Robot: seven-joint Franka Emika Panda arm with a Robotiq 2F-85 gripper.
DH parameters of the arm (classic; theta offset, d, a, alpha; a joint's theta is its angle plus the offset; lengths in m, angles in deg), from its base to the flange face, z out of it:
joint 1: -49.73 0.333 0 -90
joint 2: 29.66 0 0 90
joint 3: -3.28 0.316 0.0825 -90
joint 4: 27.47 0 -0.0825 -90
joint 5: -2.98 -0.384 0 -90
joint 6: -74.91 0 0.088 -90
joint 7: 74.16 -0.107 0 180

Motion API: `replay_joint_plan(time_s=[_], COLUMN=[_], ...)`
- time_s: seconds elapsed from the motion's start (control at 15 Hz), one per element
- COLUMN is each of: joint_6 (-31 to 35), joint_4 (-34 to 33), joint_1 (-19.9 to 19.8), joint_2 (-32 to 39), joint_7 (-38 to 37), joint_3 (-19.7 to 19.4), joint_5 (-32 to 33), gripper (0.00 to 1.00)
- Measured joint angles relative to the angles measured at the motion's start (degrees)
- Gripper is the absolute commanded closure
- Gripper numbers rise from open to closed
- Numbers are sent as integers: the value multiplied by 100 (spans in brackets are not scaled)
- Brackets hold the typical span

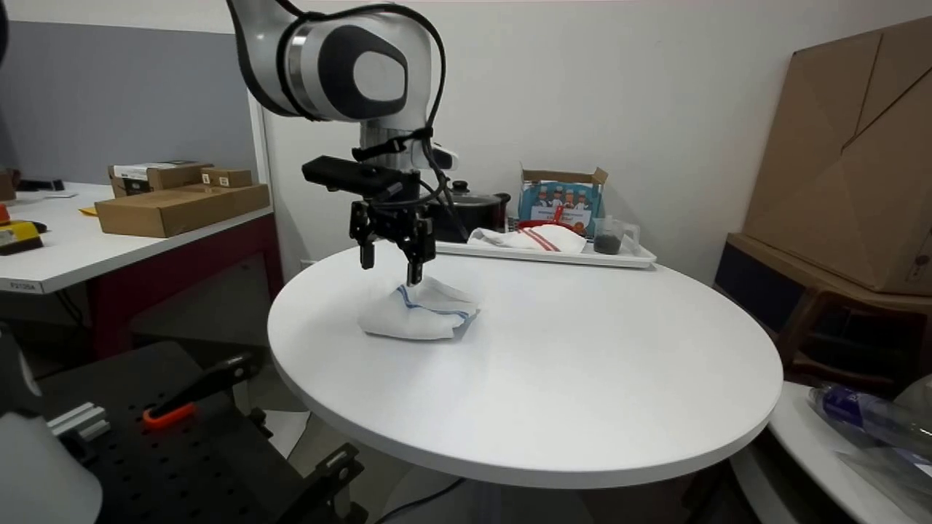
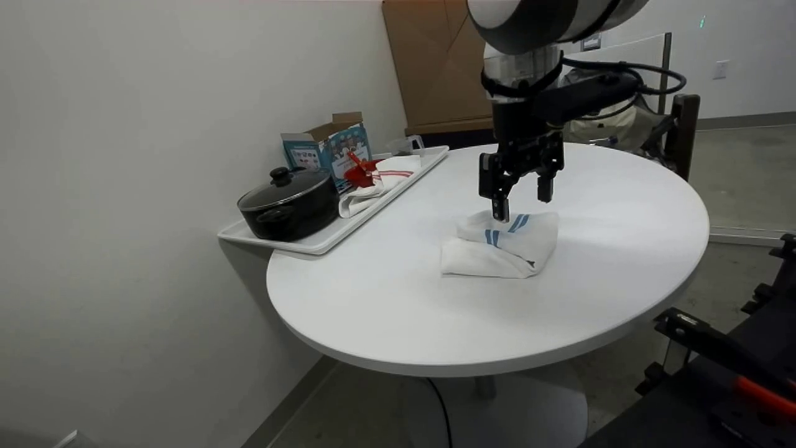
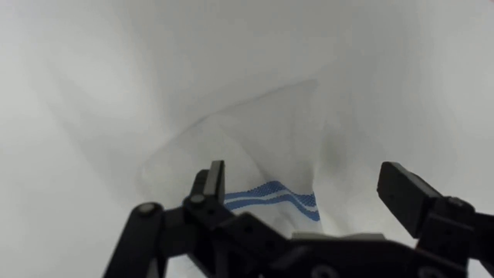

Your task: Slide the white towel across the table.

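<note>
White towel (image 2: 499, 252) with blue stripes, loosely folded on round white table (image 1: 619, 364). Over it, gripper (image 2: 523, 208) with fingers (image 3: 405, 197) set well apart, at a small height above the table.

On a label (image 1: 22, 286) fixed to the front edge of a side bench (image 1: 69, 247), at the near corner, "212" can be made out within a blurred code. The print on the blue box (image 1: 561, 198), by the wall-side edge of the round bench (image 1: 568, 364), is too small to be read in both exterior views.
</note>
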Motion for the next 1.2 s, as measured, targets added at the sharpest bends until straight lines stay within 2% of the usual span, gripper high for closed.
replay_joint_plan(time_s=[0.27, 0.33, 0.4, 0.47, 0.53, 0.73, 1.0, 1.07, 1.13, 1.2], joint_6=[0, 0, 0, 0, 2, 95, 319, 360, 397, 413], joint_4=[-720, -900, -1067, -1211, -1336, -1558, -1544, -1518, -1487, -1459], joint_1=[-143, -169, -183, -184, -178, -125, 53, 98, 132, 154], joint_2=[825, 1022, 1215, 1400, 1579, 1980, 2074, 2073, 2069, 2065], joint_7=[0, 0, 0, -1, -5, -21, -24, -24, -24, -24], joint_3=[-4, -4, -6, -10, -10, 0, 12, 17, 23, 33], joint_5=[-7, -7, -5, -2, 5, 12, 135, 175, 208, 226], gripper=[0, 4, 14, 29, 32, 57, 86, 62, 49, 47])
